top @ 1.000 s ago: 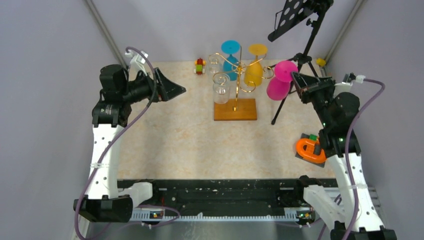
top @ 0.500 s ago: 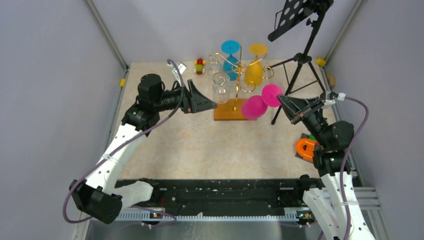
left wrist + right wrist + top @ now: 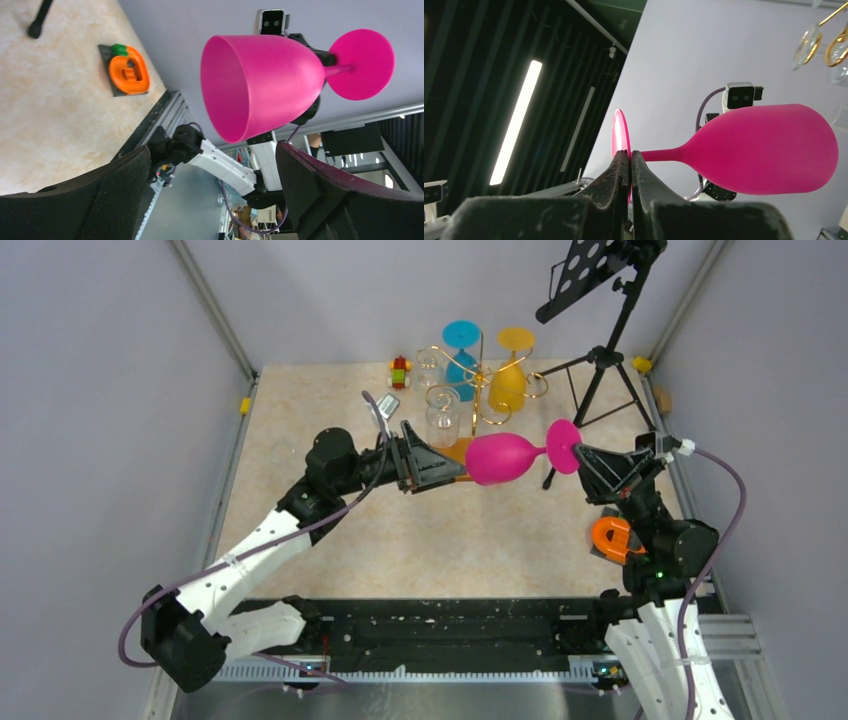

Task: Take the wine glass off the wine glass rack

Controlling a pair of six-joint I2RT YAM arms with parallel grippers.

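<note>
The left gripper (image 3: 452, 468) is spread wide, its fingers (image 3: 115, 195) set to either side of the mouth of the pink wine glass (image 3: 505, 458) (whether the rim is touched cannot be told). The glass is held clear of the wine glass rack (image 3: 478, 390), lying level in the air just in front of the wooden base (image 3: 457, 448), bowl turned left and foot right. The foot is pinched by its edge by the right gripper (image 3: 629, 159), whose jaws are closed tight on it. A blue glass (image 3: 460, 350) and a yellow glass (image 3: 510, 375) are seen hanging on the rack.
</note>
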